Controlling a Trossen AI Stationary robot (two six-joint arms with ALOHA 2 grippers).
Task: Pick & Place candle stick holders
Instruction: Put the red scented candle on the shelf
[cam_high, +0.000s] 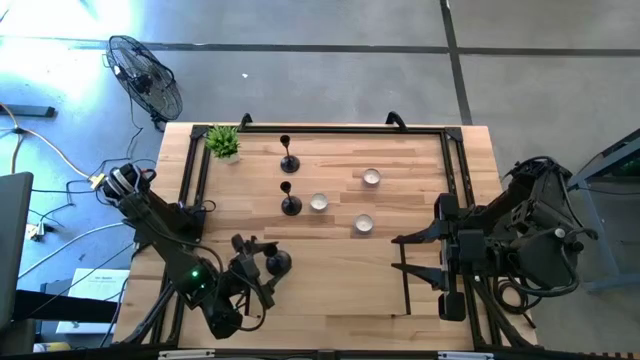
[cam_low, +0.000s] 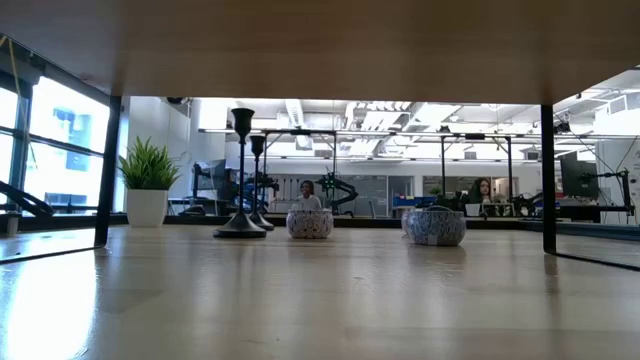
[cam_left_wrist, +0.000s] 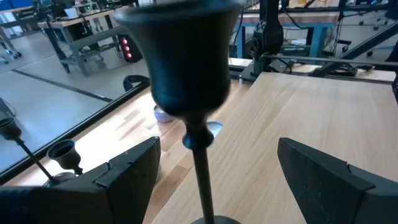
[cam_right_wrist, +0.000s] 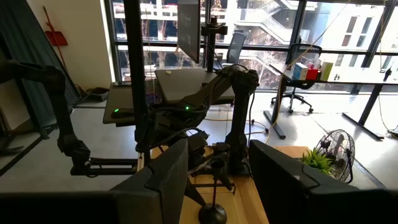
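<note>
Three black candlestick holders show. Two stand on their round bases at the table's far middle, also seen in the low view. The third stands near the front left, its cup and stem close before the left wrist camera. My left gripper is open, one finger on either side of the stem, apart from it. My right gripper waits open and empty at the table's right.
Three small tealight cups sit mid-table. A green potted plant stands at the far left corner. A black frame rail runs along the table's edges. A fan stands on the floor beyond.
</note>
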